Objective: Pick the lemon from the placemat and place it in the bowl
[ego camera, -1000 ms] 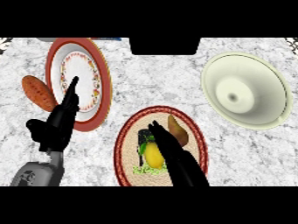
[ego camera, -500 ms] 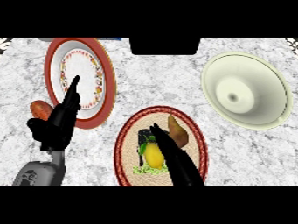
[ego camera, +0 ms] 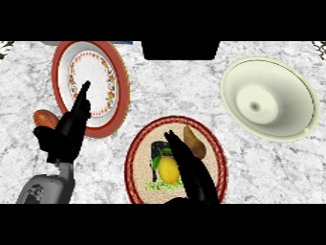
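Lemon (ego camera: 168,169) lying on round placemat (ego camera: 138,162) at table's (ego camera: 264,167) 6 o'clock, touching right hand (ego camera: 188,167), fingers (ego camera: 156,160) curled around its 3 o'clock side. Cream bowl (ego camera: 270,99) well apart at 2 o'clock. Left hand (ego camera: 68,134) at 9 o'clock, fingers straight, released.

There is only one view, from the robot's head. It looks steeply down at the marble counter (ego camera: 264,167) from close above, and both forearms come in from the lower edge of the view.
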Robot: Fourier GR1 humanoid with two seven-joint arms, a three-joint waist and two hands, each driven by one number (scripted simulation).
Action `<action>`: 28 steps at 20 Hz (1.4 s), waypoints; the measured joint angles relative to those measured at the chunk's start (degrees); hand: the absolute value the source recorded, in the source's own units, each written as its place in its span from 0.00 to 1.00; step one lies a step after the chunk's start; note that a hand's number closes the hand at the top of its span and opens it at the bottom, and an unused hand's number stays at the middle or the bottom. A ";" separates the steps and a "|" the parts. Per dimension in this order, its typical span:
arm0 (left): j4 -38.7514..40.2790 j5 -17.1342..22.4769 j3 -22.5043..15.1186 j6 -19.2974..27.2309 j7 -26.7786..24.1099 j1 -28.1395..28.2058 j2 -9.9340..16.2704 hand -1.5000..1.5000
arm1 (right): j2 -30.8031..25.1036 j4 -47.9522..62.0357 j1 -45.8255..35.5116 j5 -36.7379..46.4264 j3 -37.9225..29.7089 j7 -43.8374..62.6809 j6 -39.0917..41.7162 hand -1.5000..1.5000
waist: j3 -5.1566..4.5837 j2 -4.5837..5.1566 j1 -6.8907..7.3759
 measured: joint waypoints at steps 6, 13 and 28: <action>-0.14 -0.74 0.16 -0.54 -0.55 0.73 -0.70 0.50 | -0.03 4.33 -2.81 3.43 -0.22 0.48 -0.72 0.00 | -0.05 -0.37 0.09; 0.19 -1.95 0.23 -0.33 -0.33 0.19 -1.94 0.50 | 0.13 8.85 -5.48 3.02 0.89 -3.09 1.25 1.00 | -0.06 -0.50 0.21; -1.00 -2.51 1.13 -1.67 0.12 0.83 -2.23 0.50 | 0.04 11.39 -10.49 0.21 3.79 -0.66 -7.04 1.00 | -0.03 -0.20 0.23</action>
